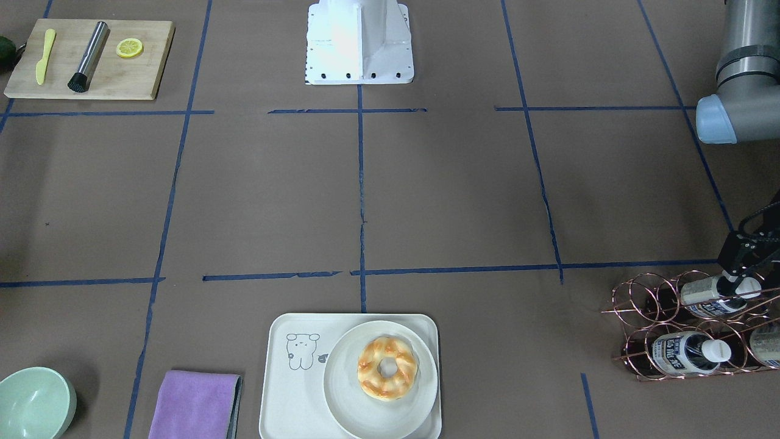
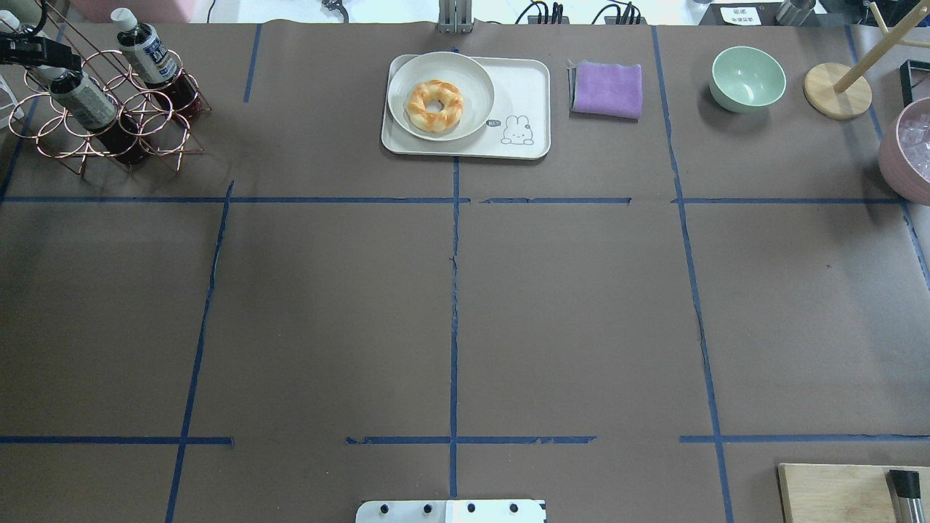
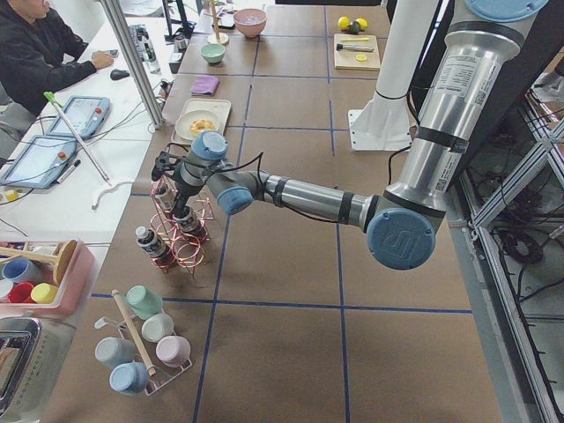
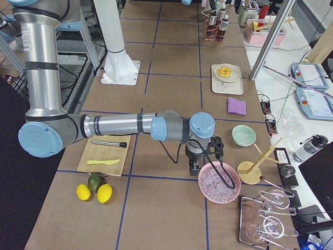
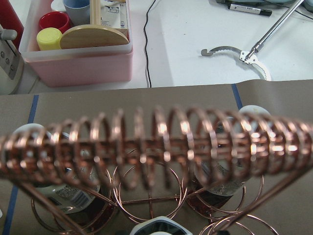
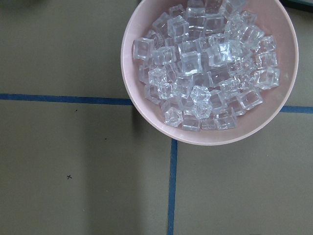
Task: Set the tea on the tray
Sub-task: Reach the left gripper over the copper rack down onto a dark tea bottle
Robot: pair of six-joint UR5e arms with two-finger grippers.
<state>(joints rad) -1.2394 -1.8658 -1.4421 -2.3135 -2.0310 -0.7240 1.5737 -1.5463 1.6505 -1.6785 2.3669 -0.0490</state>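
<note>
While the tea (image 1: 710, 294) lies tilted in an upper ring of the copper wire rack (image 1: 655, 317), at ten o'clock on the table in your overhead view, the left gripper (image 1: 744, 275) sits right at its white cap. The jaws have not yet closed on that cap. A second bottle (image 1: 685, 353) fills the ring at six o'clock of the tea, and a third bottle (image 1: 769, 344) is cut off by the frame edge. The tray (image 2: 519, 83) is well apart from the rack, at twelve o'clock in the overhead view. A round plate (image 2: 472, 81) covers its nine o'clock half and carries a doughnut (image 2: 434, 105), and a line-drawn cartoon animal marks the four o'clock corner. A purple cloth (image 2: 607, 88) and a mint bowl (image 2: 748, 76) follow towards one o'clock. The pink bowl (image 6: 230, 138) is heaped with ice cubes (image 6: 205, 58). Your overhead view clips this bowl at two o'clock, while the right wrist camera shows it almost whole but shows no fingers. Only the right side view shows the right gripper (image 4: 195, 167), just beside that bowl, and it is open. The left wrist camera shows blurred copper coils across the frame, with a pink bin (image 5: 78, 63) of cups beyond them. The front-facing view shows the whole wooden board (image 1: 152, 76), at ten o'clock, holding a yellow knife (image 1: 46, 55), a metal muddler (image 1: 90, 55) and a lemon slice (image 1: 130, 47).
</note>
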